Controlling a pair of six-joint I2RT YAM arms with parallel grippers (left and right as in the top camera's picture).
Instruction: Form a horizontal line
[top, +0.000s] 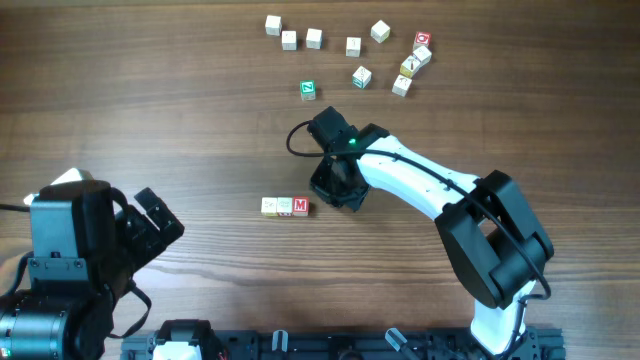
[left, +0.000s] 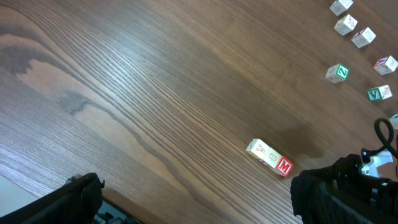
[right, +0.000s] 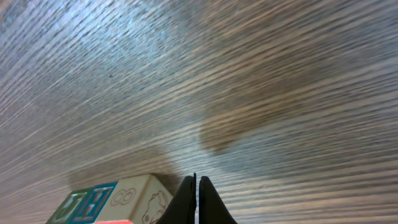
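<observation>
Three small letter cubes sit side by side in a straight horizontal line (top: 285, 206) on the wooden table, two cream-faced and a red "M" cube (top: 301, 206) at the right end. In the left wrist view the line (left: 268, 157) lies on a slant at lower right. My right gripper (top: 335, 190) hovers just right of the M cube. Its jaws (right: 198, 199) are shut with nothing between them, and the end cube (right: 140, 198) sits close on their left. My left gripper (top: 150, 225) stands open and empty at the near left, well away from the cubes.
Several loose white cubes (top: 355, 47) lie scattered along the far edge, and a green-faced cube (top: 308, 90) sits nearer the middle. The right arm (top: 430, 190) stretches from the near right across to the centre. The table's front edge (left: 124, 199) is just below the left gripper.
</observation>
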